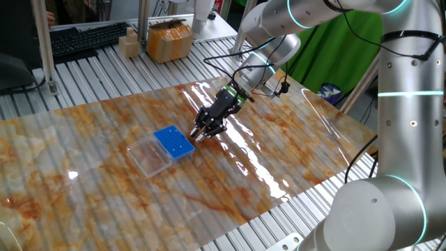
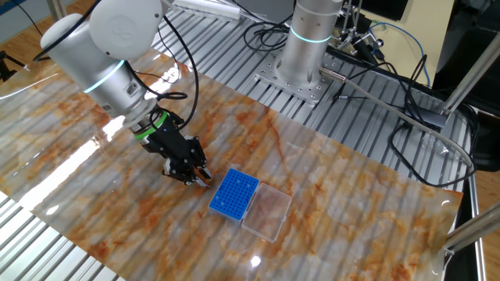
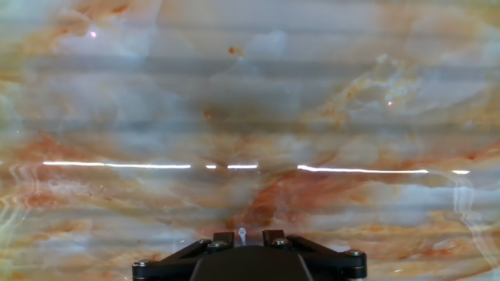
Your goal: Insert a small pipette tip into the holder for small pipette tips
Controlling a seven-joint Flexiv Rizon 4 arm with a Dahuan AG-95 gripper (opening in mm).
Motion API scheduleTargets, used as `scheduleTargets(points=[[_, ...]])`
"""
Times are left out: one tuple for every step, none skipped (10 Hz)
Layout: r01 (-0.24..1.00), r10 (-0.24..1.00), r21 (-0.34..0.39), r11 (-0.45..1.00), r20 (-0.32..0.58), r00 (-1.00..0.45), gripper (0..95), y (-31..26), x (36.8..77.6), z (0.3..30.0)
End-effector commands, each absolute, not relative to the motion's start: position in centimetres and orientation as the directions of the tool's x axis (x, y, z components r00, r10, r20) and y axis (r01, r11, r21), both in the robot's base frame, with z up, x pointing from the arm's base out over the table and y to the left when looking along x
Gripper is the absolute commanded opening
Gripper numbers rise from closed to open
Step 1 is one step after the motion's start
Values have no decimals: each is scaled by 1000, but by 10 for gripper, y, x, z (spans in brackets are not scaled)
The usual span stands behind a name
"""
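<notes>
A robot arm is being seen at a table covered with a glossy orange-and-white marbled sheet (image 1: 279, 160). The gripper (image 1: 200, 133) is being held tilted downward, its tip low over the sheet and just beside the holder for small pipette tips (image 1: 172, 141), a bright blue rack with a grid of tiny holes. A clear plastic tray (image 1: 148, 155) is lying touching the far side of the rack, away from the gripper. In the hand view, the two black fingers (image 3: 223, 237) are being held narrowly apart, and the small pipette tip (image 3: 242, 232), a thin pale sliver, is being shown upright in the gap between them. Whether it is being pinched cannot be told. From the other fixed view, the gripper (image 2: 200, 176) is being seen near the rack's corner, not over its holes.
</notes>
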State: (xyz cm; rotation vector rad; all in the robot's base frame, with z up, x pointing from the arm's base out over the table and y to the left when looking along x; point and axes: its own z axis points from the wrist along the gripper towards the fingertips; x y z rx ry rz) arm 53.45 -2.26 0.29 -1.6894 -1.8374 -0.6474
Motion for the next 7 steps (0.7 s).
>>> scheduleTargets(points=[[995, 725, -16, 94, 687, -58, 190, -23, 534, 3], [995, 724, -13, 95, 687, -60, 190, -23, 534, 3], [996, 722, -9, 94, 689, -62, 190, -22, 534, 2], [996, 720, -6, 93, 691, -63, 190, -22, 533, 2], [996, 720, -3, 94, 691, -66, 190, -22, 533, 2], [995, 719, 0, 95, 692, -69, 0, -23, 533, 2], [995, 719, 1, 95, 692, -70, 0, -23, 533, 2]])
